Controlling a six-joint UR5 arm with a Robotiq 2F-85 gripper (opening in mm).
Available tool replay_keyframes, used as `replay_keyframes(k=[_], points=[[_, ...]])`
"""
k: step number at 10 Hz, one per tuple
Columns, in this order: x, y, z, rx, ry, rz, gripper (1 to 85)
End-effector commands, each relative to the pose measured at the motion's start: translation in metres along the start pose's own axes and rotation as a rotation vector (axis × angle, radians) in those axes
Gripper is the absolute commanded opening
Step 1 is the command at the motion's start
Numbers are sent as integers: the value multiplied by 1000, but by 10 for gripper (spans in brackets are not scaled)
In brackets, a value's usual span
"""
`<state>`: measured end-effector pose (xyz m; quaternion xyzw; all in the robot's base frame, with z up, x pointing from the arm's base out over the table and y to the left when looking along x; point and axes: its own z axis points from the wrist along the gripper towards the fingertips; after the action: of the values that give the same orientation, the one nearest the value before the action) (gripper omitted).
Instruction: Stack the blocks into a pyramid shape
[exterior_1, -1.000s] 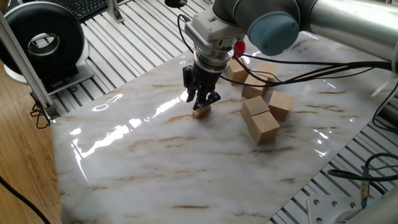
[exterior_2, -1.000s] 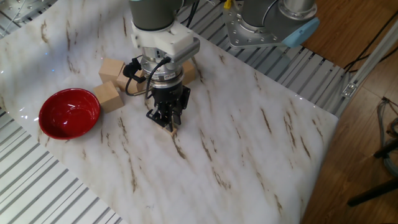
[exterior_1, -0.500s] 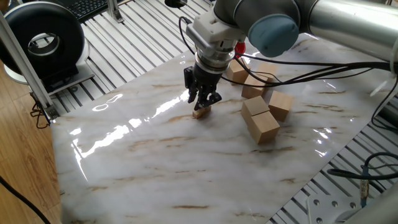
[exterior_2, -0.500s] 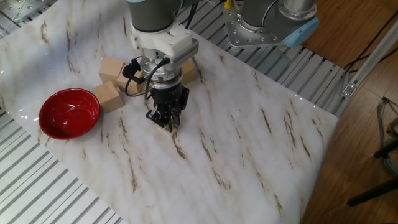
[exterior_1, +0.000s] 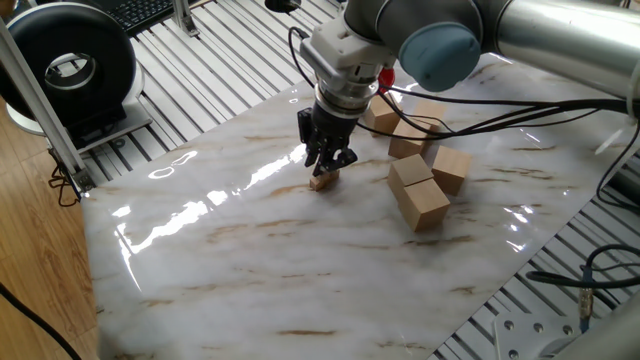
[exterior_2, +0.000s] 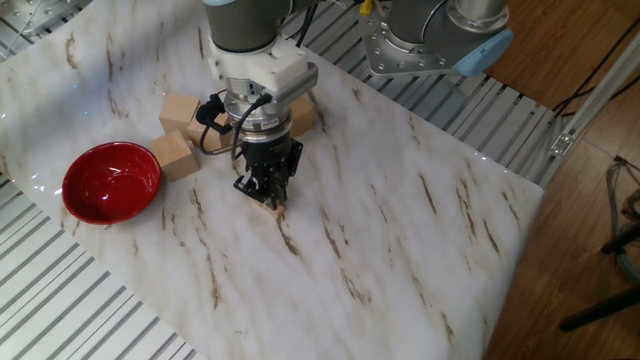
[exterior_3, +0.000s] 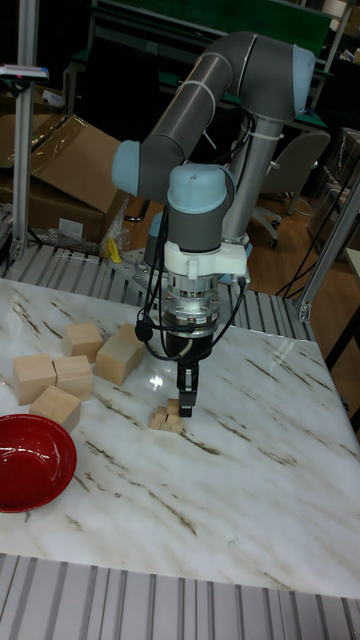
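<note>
Tiny tan blocks (exterior_3: 166, 418) sit in a small stepped pile, the pyramid shape, on the marble table (exterior_3: 250, 500); one cube rests on top of the lower ones. In the fixed views the pile shows only as a small tan lump (exterior_1: 322, 181) (exterior_2: 275, 206) under the fingers. My gripper (exterior_1: 326, 160) (exterior_2: 264, 189) (exterior_3: 186, 398) hangs just above and beside the pile, pointing straight down. It is open by a narrow gap with nothing held between its fingers.
Several large pale wooden blocks (exterior_1: 419, 196) (exterior_3: 58, 378) lie in a group behind the gripper. A red bowl (exterior_2: 112, 181) (exterior_3: 28, 462) sits near the table edge. A black round device (exterior_1: 70, 62) stands off the table, and cables (exterior_1: 470, 118) trail over the big blocks.
The gripper has hardly moved. The tiny cubes stay where they were on the table.
</note>
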<state>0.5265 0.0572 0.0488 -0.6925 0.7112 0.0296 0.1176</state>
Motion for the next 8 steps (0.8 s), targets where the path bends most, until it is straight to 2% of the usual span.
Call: replay_keyframes(k=[1,6,8], points=[[-2,-1,-2,1,-16,14,270],[-8,4,-3,-12,-34,31,270],[-6,11,-1,-22,-56,54,270]])
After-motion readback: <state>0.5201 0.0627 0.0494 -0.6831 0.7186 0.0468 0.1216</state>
